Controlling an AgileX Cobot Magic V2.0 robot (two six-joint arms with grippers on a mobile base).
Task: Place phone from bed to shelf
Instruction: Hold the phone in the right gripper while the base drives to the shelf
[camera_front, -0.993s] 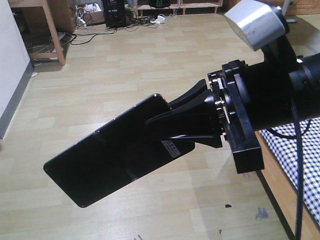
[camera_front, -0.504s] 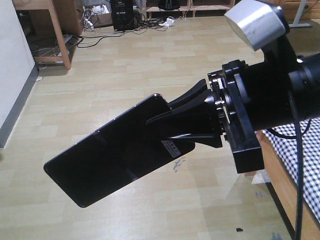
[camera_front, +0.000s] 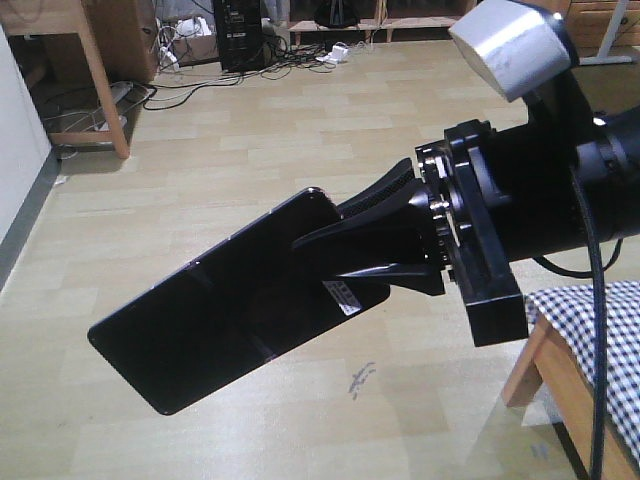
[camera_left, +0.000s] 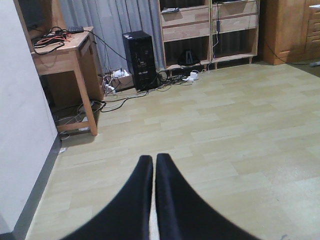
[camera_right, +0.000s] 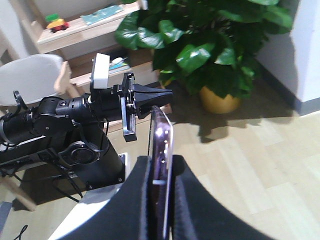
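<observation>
Above bare floor, beside the bed (camera_front: 590, 330), gripped the phone (camera_front: 210, 330) by its stickered end only, in the right claw (camera_front: 320, 245). Risked slipping or pivoting loose on a jolt, given that long overhang. Kept the left claw (camera_left: 152, 159) pressed closed on nothing, off to the left of the phone, with plant (camera_right: 210, 45) and shelf (camera_right: 75, 30) beyond.

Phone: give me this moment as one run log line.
phone clamped in right gripper | held in the air over floor, clear of bed | left gripper shut, empty
</observation>
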